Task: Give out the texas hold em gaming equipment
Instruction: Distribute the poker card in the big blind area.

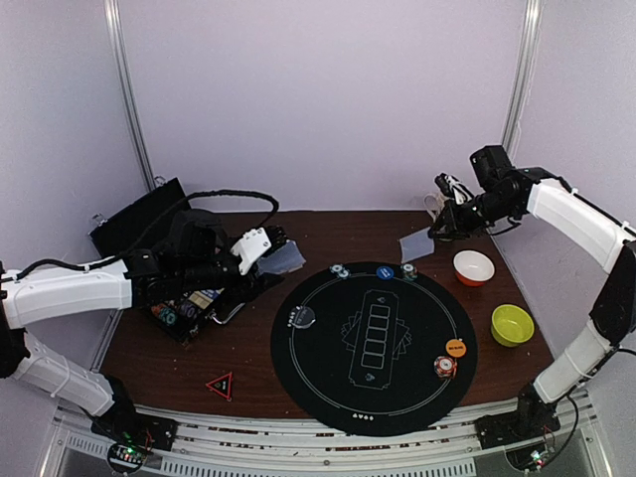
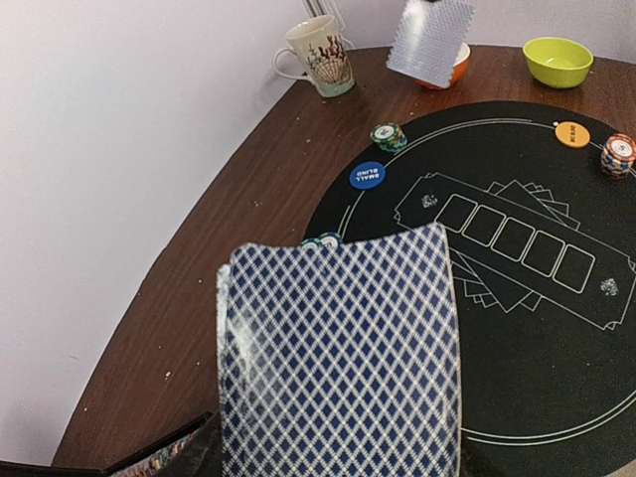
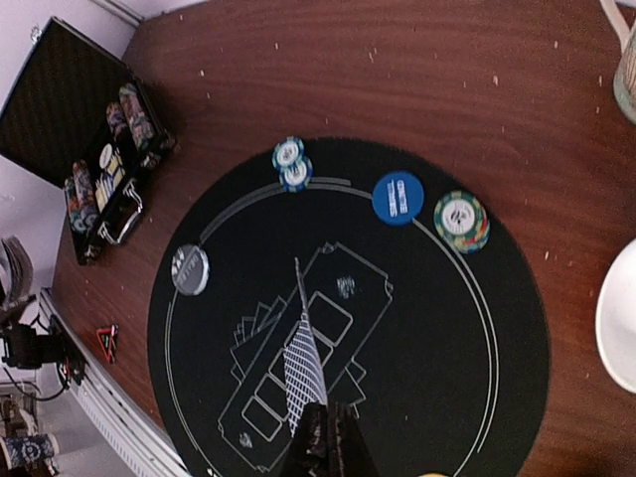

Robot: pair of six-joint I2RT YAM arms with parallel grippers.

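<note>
My left gripper (image 1: 270, 248) is shut on a stack of blue-diamond-backed cards (image 2: 338, 358), held above the table left of the round black mat (image 1: 373, 393). My right gripper (image 3: 328, 427) is shut on a single card (image 3: 303, 348), seen edge-on, held high at the back right (image 1: 415, 245). On the mat lie a blue button (image 1: 385, 271), an orange button (image 1: 455, 348), a clear button (image 1: 303, 317), chips at the far rim (image 1: 340, 270) (image 1: 409, 271) and a chip stack (image 1: 444, 367).
An open black case with chips (image 1: 189, 308) lies at the left under my left arm. An orange bowl (image 1: 473, 266) and a green bowl (image 1: 512, 325) stand right of the mat. A patterned mug (image 2: 323, 55) stands at the back. A red triangle (image 1: 220, 385) lies front left.
</note>
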